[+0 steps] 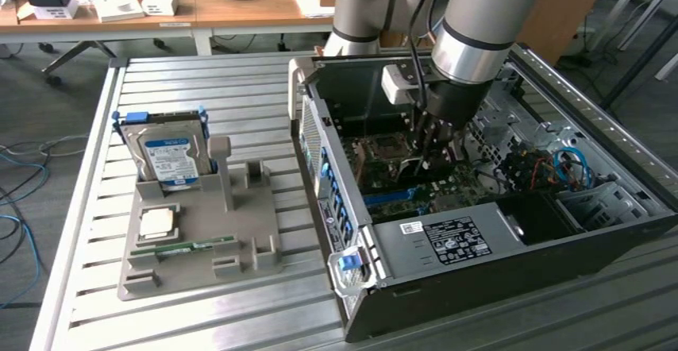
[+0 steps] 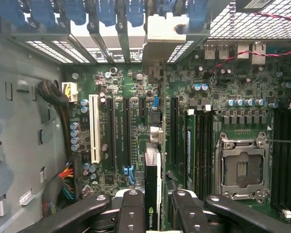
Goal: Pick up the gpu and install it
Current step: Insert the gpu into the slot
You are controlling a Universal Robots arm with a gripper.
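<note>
Down inside the computer case (image 1: 498,295), my tool (image 2: 157,201) grips the gpu (image 2: 152,179) above the motherboard slots (image 2: 127,131); pickup done, seating looks unfinished.

Matt black gpu (image 2: 151,194), ribbed metal table (image 1: 212,77)

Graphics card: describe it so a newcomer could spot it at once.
Find the open black computer case on the slatted metal table, where the robot arm reaches in. Over the green motherboard, the graphics card stands edge-on, gripped between two black fingers. Unlike the long slots fixed to the board, it is a thin dark card with a green logo.
</note>
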